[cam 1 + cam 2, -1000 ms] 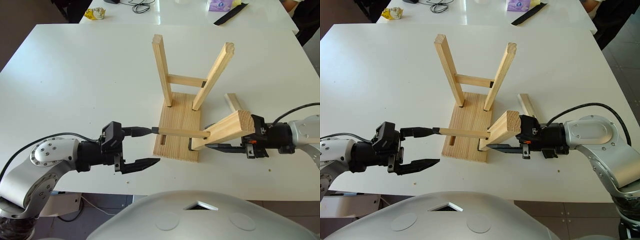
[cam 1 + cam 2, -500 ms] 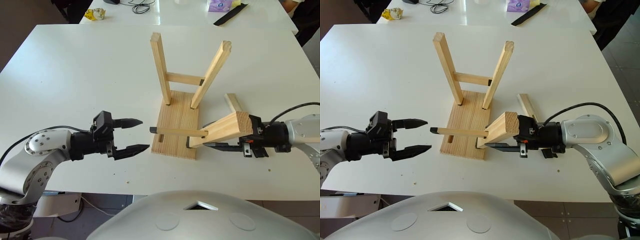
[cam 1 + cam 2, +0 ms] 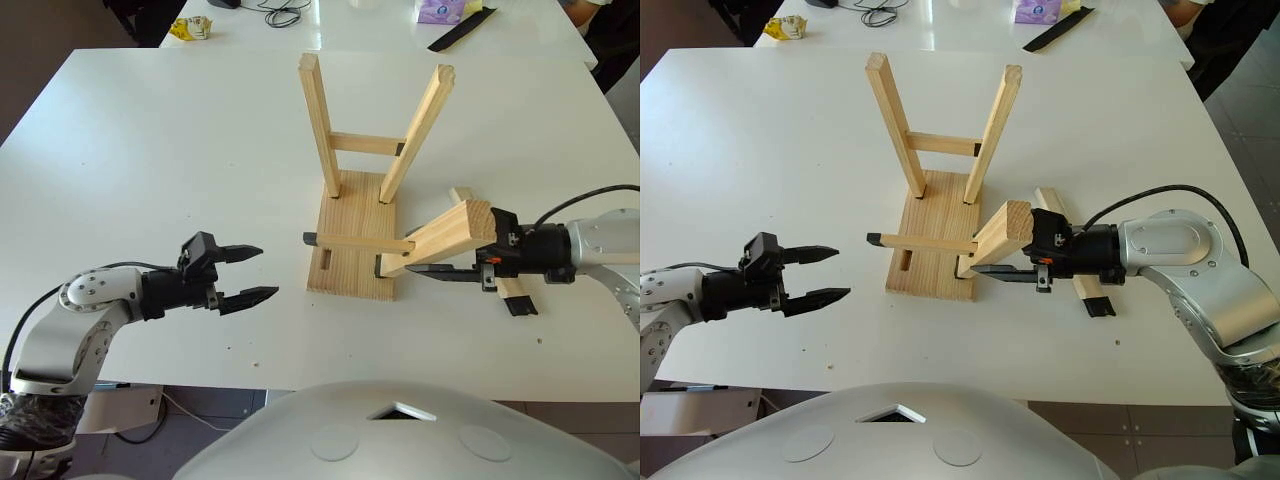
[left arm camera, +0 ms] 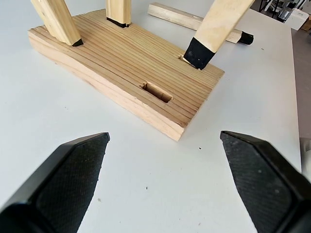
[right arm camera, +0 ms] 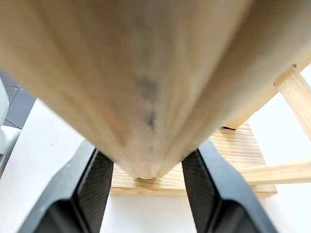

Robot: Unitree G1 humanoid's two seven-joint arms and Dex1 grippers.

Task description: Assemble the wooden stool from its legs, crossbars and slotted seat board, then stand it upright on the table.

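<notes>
**One tool open and free, the other holding a stool leg**

The left tool [image 3: 268,271] hangs just over the white bench [image 3: 150,150]. Its two black fingers [image 4: 58,184] are spread wide, and there is nothing between them. Straight ahead of its tips, a good way off, lies the flat pale wooden seat board with slots [image 3: 352,215]. The nearest thing on that board is an empty slot [image 4: 156,91], close to the edge that faces this tool.

The right tool [image 3: 405,262] is closed on a thick pale wooden leg [image 3: 445,235]. From its own wrist, you can see a black finger [image 5: 95,189] on each side of the wood. The leg is tilted. Its top end is up by the tool's wrist, and its dark bottom end [image 4: 198,53] meets the board at the corner slot just past the tool's tips. A thin wooden crossbar with a dark tip [image 3: 360,242] sticks out of this leg. It points away from the right tool, across the board, toward the left tool, and its tip is in the air.

At the far end of the board from both tools, two tall wooden legs [image 3: 320,125] stand up out of it. A short wooden crossbar [image 3: 365,143] joins them.

Under the right tool's wrist, one more loose wooden leg [image 3: 1050,200] lies flat on the bench, beside the board.
</notes>
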